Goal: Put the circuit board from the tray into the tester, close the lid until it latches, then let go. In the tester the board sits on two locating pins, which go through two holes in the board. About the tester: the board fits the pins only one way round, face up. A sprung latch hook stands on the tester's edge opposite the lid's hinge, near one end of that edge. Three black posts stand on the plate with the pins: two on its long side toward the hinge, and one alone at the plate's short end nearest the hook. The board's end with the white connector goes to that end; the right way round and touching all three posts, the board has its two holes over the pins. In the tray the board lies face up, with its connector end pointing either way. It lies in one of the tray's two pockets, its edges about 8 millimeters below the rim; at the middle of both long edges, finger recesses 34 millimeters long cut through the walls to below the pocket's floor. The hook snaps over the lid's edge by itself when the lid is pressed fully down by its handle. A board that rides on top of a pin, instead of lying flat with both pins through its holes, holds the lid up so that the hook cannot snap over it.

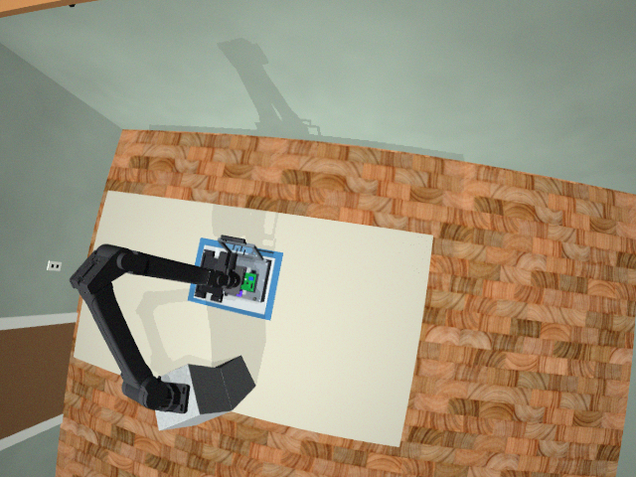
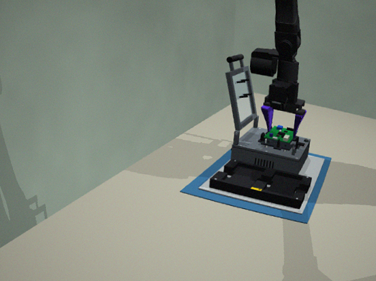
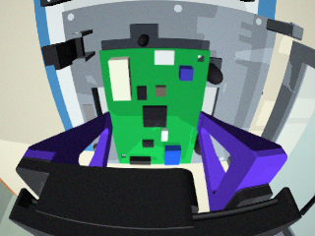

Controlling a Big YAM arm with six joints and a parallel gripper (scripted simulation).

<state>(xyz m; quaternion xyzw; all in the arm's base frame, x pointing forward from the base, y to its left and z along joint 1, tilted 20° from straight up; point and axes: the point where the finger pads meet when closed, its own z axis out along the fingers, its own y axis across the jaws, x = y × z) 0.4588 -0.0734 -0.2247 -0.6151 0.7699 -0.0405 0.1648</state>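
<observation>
top: hand [image 1: 244, 283] [image 2: 281, 133] [image 3: 155, 117] over tester [image 1: 260, 293] [image 2: 265, 157] [image 3: 179, 22]; circuit board [image 1: 249, 282] [image 2: 276, 135] [image 3: 133, 130] there.
exterior: lid [image 1: 256, 250] [image 2: 234, 97] [image 3: 281, 110] raised, leaving room.
wrist: fingers flank long edges; grasping or released, cannot tell. connector [image 3: 119, 80] toward lone post [image 3: 143, 39], likely for pin fit; seating unclear.
</observation>
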